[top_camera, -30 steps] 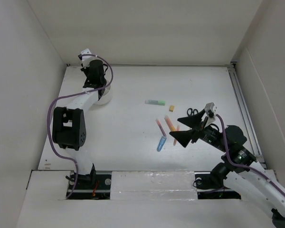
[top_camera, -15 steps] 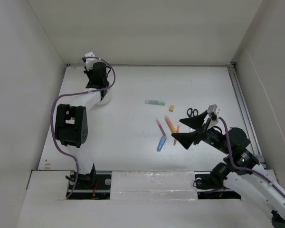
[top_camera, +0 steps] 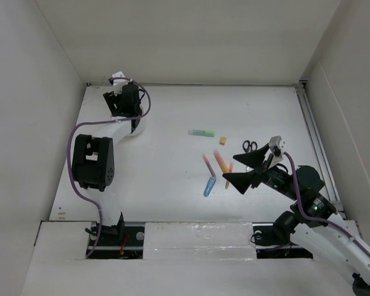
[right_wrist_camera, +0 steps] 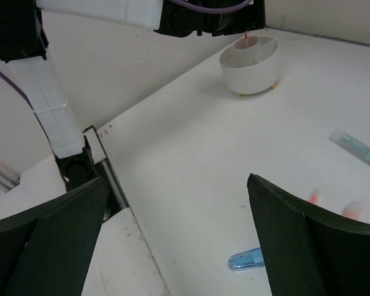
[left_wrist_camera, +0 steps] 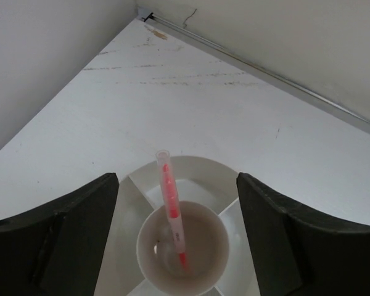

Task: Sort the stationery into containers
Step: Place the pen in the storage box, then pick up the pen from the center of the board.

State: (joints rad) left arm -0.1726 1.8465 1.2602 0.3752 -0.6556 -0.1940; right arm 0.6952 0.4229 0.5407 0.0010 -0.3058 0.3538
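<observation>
My left gripper [left_wrist_camera: 176, 185] hangs open straight above the round white tub [left_wrist_camera: 197, 163], one finger on each side of it. A red pen [left_wrist_camera: 171, 203] stands tilted in the tub's centre cup, touching neither finger. In the top view the left gripper [top_camera: 124, 102] covers most of the tub [top_camera: 138, 125]. On the table lie a pale green bar [top_camera: 201, 132], a tan block [top_camera: 222, 140], scissors [top_camera: 250, 146], a pink pen [top_camera: 208, 163], an orange pen [top_camera: 221, 161] and a blue marker [top_camera: 209, 185]. My right gripper [top_camera: 243, 169] hovers open and empty just right of the pens.
Walls close the table on the left, back and right. A metal rail [top_camera: 313, 139] runs along the right edge. In the right wrist view the tub [right_wrist_camera: 251, 65] stands far off, with the blue marker [right_wrist_camera: 246, 260] by the right finger.
My left gripper has opened and let go of the red pen, which now stands in the tub's centre cup. The right arm barely moved.
</observation>
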